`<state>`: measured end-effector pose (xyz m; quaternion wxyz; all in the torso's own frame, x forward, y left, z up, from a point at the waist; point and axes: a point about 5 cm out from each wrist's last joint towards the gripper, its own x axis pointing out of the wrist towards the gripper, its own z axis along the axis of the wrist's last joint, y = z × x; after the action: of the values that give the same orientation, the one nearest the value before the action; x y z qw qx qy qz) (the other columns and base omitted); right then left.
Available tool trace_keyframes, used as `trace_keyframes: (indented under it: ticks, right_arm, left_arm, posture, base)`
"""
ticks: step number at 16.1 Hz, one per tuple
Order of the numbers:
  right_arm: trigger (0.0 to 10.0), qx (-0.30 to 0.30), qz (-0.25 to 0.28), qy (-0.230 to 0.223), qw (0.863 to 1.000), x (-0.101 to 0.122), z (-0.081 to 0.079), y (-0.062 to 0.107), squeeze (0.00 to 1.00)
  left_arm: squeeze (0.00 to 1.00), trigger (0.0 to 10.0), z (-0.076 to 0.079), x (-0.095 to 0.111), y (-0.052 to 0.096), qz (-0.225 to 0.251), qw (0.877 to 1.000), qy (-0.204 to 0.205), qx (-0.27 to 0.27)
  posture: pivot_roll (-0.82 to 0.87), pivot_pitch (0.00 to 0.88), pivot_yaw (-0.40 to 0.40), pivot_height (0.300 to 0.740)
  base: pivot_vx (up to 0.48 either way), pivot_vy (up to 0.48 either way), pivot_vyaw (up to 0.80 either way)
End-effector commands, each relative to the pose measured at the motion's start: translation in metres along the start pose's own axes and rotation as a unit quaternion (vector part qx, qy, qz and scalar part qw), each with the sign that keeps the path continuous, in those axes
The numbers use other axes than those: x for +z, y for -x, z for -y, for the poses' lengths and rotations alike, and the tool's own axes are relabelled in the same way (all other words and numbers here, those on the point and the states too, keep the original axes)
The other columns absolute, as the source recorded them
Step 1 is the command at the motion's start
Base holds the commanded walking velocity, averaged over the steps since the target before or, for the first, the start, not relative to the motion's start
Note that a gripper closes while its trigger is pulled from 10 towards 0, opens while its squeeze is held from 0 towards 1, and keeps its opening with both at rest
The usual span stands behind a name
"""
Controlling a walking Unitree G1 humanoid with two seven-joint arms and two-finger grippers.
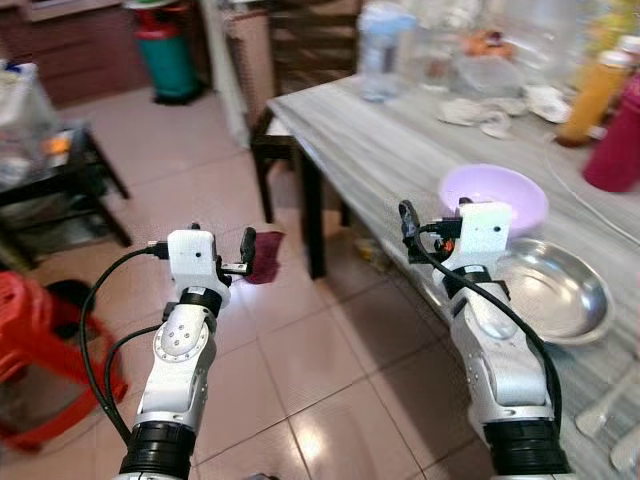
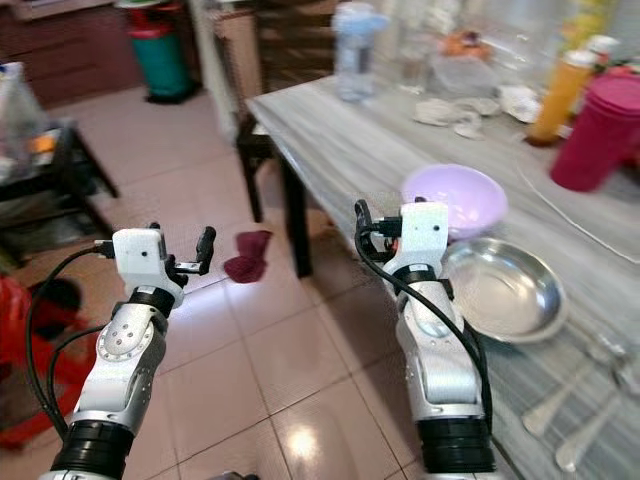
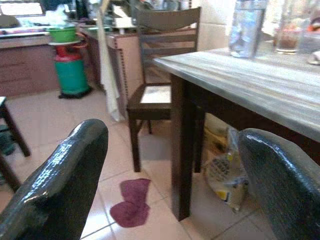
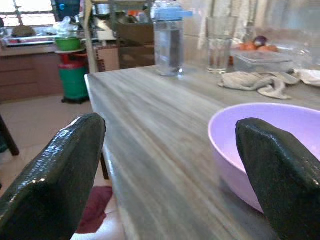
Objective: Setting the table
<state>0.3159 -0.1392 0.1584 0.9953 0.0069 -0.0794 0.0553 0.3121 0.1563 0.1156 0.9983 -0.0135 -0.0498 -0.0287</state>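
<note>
A grey wood-grain table [image 1: 400, 150] with dark legs runs along the robot's right side, its long streaked top matte and smooth. Near its front edge sits a lilac plastic bowl [image 2: 455, 197], round and shallow, and just beside it, closer to the robot, a polished steel plate [image 2: 505, 290] with a raised rim that catches the light. Two metal spoons [image 2: 575, 420] lie at the table's near end. Farther back stand a clear water bottle [image 4: 168, 37] with a blue cap, a drinking glass [image 4: 219, 45], a crumpled grey cloth [image 4: 257, 81], an orange bottle [image 1: 592, 95] and a magenta tumbler [image 2: 595, 130].

The right gripper [image 4: 170, 165] hovers over the table edge just short of the bowl, fingers spread wide and empty. The left gripper [image 3: 175, 185] is raised over the tiled floor, likewise wide apart and holding nothing, facing a dark wooden chair [image 3: 160, 65] and a maroon rag [image 3: 132, 202] on the tiles.
</note>
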Motion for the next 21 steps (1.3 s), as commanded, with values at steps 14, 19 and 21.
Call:
trace_keyframes:
  ticks: [14, 19, 21]
  right_arm:
    - [10.0, 0.003, -0.011, -0.002, 1.0, -0.0076, -0.0081, 0.0031, 0.0]
    - [10.0, 0.015, -0.016, -0.004, 1.0, -0.0074, -0.0123, -0.0001, 0.0]
    - [10.0, 0.015, -0.018, -0.005, 1.0, -0.0078, -0.0119, 0.0001, 0.0]
  left_arm:
    - [0.0, 10.0, 0.0062, 0.0009, 0.0, -0.008, 1.0, 0.003, -0.023]
    - [0.0, 10.0, 0.0064, -0.004, 0.006, -0.017, 1.0, 0.005, -0.022]
    - [0.0, 10.0, 0.0069, -0.0047, 0.0064, -0.019, 1.0, 0.005, -0.022]
  posture:
    - [-0.14, 0.072, 0.048, 0.74]
    - [-0.14, 0.081, 0.032, 0.74]
    - [-0.14, 0.081, 0.03, 0.74]
  base:
    - [0.0, 0.445, -0.11]
    - [0.0, 0.48, 0.0]
    - [0.0, 0.48, 0.0]
